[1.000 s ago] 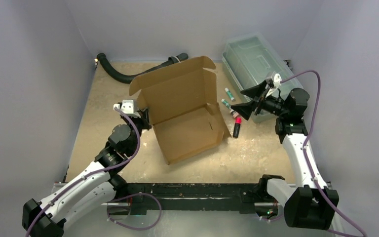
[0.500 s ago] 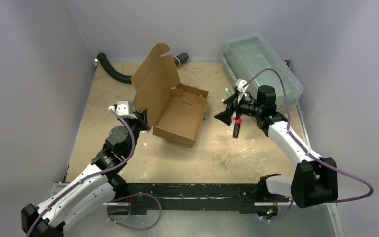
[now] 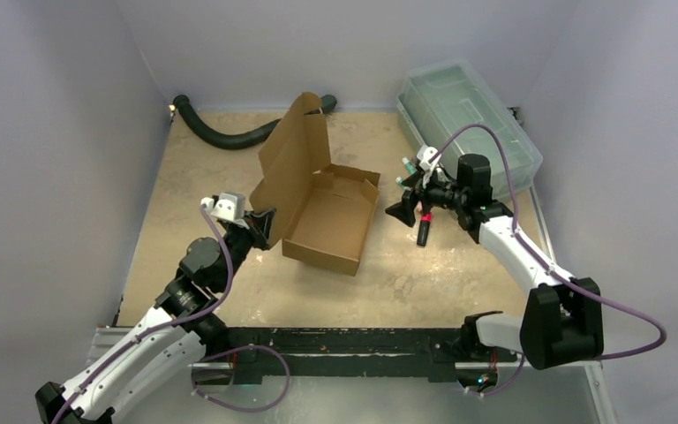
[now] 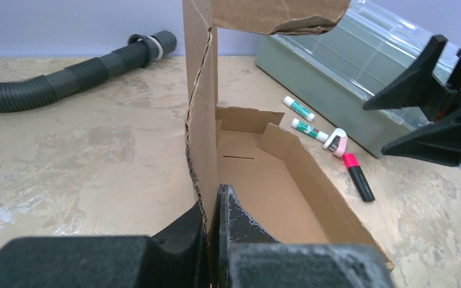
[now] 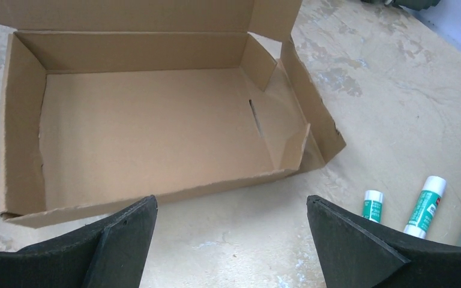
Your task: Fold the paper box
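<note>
Paper box (image 3: 328, 221) standing open with its lid upright

This plain brown corrugated cardboard paper box is sitting near the middle of the beige mottled table (image 3: 459, 274). Its shallow tray is facing up, and its large lid flap is rising almost upright along the left side of the tray. At the far end of the tray, a small inner flap is leaning inward and the end wall is leaning outward.

The left gripper (image 4: 213, 210) is pinching the near lower edge of the lid, with one finger pressing on each face of the cardboard. The right gripper (image 5: 229, 204) is hovering just to the right of the box with its fingers spread wide. They are pointing at the tray and touching nothing.

A black marker with a pink cap (image 3: 423, 230) and two white-and-green glue sticks (image 5: 423, 207) are lying near this gripper, between the box and the clear greenish plastic lidded bin (image 3: 468, 106) at the far right. A black ribbed hose (image 3: 221, 132) is lying at the far left, along the back wall.
</note>
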